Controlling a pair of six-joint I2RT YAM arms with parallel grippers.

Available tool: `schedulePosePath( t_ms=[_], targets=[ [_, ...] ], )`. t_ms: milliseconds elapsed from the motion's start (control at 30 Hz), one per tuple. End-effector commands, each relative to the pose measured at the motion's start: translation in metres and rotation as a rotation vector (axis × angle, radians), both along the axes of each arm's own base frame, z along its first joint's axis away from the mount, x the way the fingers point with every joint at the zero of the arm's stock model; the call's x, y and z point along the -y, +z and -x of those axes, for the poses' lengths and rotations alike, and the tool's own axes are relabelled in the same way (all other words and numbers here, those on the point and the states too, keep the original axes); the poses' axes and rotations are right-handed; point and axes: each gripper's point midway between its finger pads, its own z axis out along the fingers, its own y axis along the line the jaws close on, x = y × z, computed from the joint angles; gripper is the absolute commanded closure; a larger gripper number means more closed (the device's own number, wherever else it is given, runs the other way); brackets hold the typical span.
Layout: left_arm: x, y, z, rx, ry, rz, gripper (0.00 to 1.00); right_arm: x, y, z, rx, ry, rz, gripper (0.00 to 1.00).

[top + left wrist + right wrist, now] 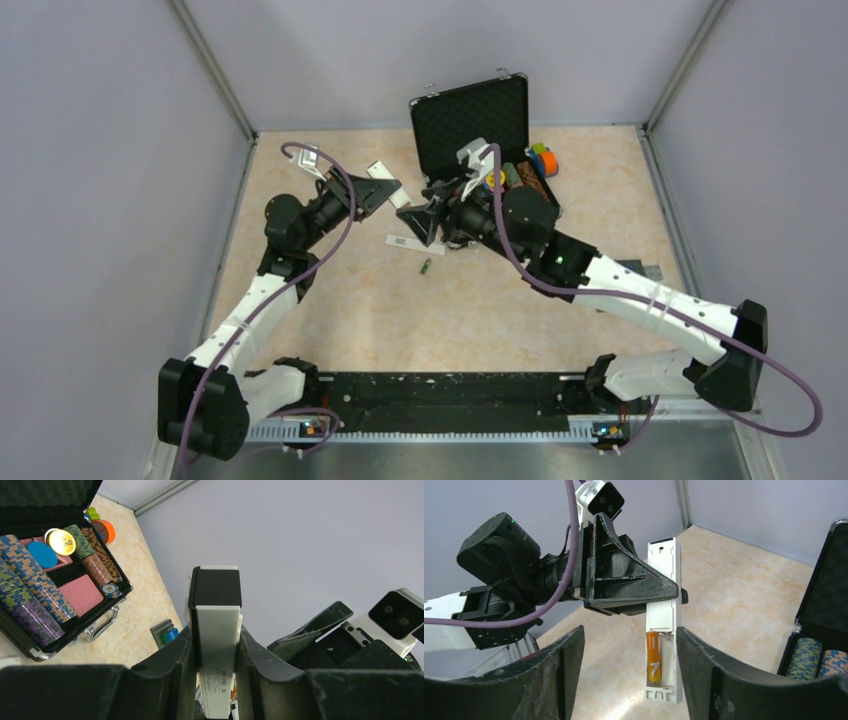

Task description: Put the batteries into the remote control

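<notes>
Dark, rough-surfaced fingers [559, 680] of the right gripper [630, 632] fill the bottom of the right wrist view. They stand well apart and grip nothing. In the gap between them hangs the lower end of the slim white plastic remote control [663, 565]. It sits close to the finger on the right of that view, though whether it touches cannot be told.

The remote control is held off the table, upright in the right wrist view, with its battery bay open toward the camera. One orange cylindrical battery [653, 656] lies in the left slot of the bay, and the slot beside it is bare. The left gripper [216, 635] is clamped across the middle of the remote control, one finger on each long side. In the left wrist view a black section caps the far end of the white bar.

From above, the two grippers meet over the far middle of the beige speckled tabletop [400, 320]. Just below them a flat white strip [403, 241] lies on the surface. The small green battery [425, 266] lies loose near it, toward the arm bases.

Behind the right gripper stands an open black foam-lined case [75, 625] packed with rows of poker chips [30, 590]. Bright toy bricks [543, 160] sit at its right side.
</notes>
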Motion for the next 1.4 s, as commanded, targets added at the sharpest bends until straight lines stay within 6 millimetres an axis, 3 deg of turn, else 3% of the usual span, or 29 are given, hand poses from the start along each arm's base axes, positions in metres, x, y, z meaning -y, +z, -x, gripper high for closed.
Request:
schedulePosePath(
  t_ms=[0, 67, 133, 267, 433, 733, 900, 1367],
  targets=[
    [-0.005, 0.044, 0.005, 0.145, 0.018, 0.024, 1.00, 0.022, 0.045, 0.008, -0.004, -0.042, -0.091, 0.25],
    [-0.005, 0.048, 0.006, 0.156, 0.021, 0.031, 1.00, 0.029, 0.046, 0.005, -0.029, -0.083, -0.084, 0.08],
    [-0.007, 0.053, 0.008, 0.172, 0.028, 0.040, 1.00, 0.037, 0.048, 0.001, -0.061, -0.129, -0.072, 0.01],
    [-0.010, 0.063, 0.013, 0.209, 0.042, 0.056, 1.00, 0.049, 0.038, -0.007, -0.196, -0.229, -0.069, 0.01],
    [-0.016, 0.074, 0.017, 0.250, 0.074, 0.084, 1.00, 0.053, 0.026, -0.008, -0.427, -0.257, -0.205, 0.01],
    [-0.016, 0.076, 0.019, 0.254, 0.074, 0.089, 1.00, 0.020, 0.021, -0.001, -0.691, -0.151, -0.369, 0.01],
    [-0.018, 0.078, 0.021, 0.263, 0.086, 0.096, 1.00, 0.010, 0.004, 0.001, -0.835, -0.124, -0.400, 0.01],
    [-0.020, 0.067, 0.028, 0.246, 0.088, 0.101, 1.00, -0.003, 0.006, -0.012, -0.834, -0.111, -0.462, 0.01]
  ],
)
